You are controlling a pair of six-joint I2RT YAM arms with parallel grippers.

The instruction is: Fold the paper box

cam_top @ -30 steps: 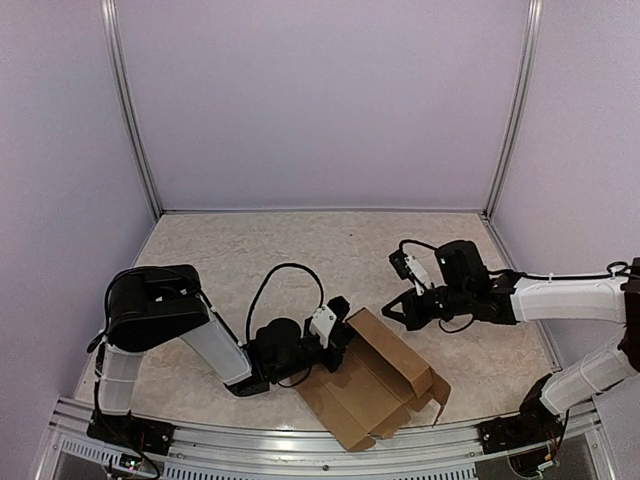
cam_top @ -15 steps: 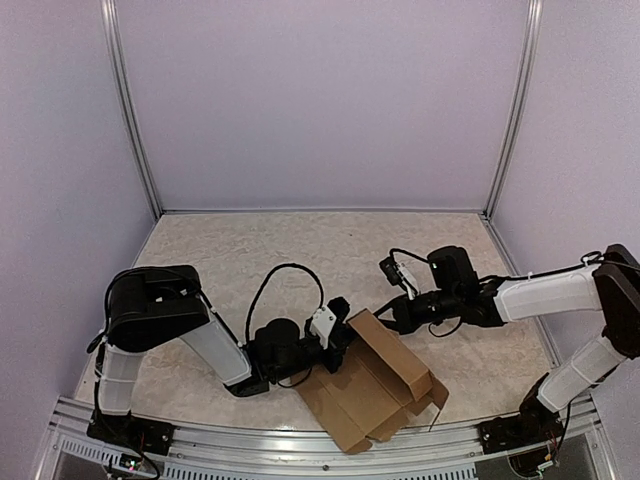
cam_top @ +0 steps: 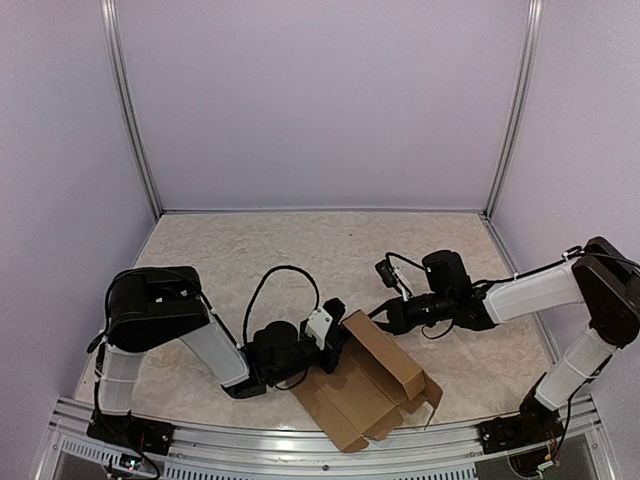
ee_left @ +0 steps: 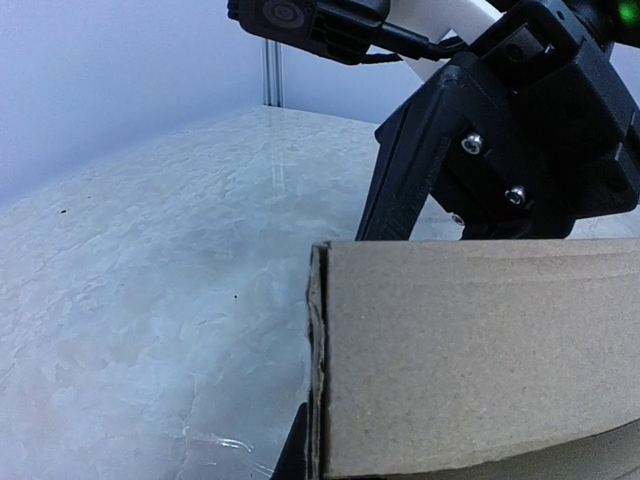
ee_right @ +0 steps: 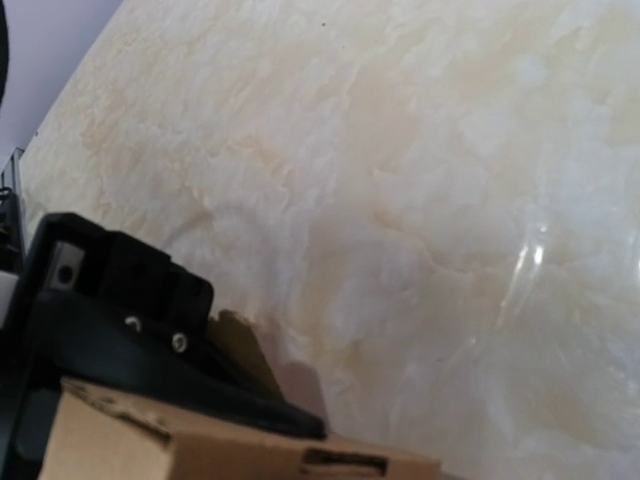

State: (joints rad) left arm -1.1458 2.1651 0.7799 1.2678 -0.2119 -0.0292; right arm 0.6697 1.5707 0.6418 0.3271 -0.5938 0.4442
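The paper box, plain brown cardboard, lies half folded near the table's front edge with its long walls raised and its flaps loose. My left gripper is shut on the box's left end wall. In the left wrist view that wall fills the lower right, pinched at its edge. My right gripper is shut and holds nothing. Its tips hover just behind the wall's top edge, close to the left gripper. In the right wrist view the box's edge shows at the bottom, with the left gripper's black finger behind it.
The box rests on a marble-patterned table. Plain walls enclose it at the back and both sides, with metal posts in the corners. The metal rail and both arm bases line the near edge.
My right arm has swung left, and its shut gripper now sits at the box's upper left corner. The box has shifted slightly left. The left gripper has kept its grip.
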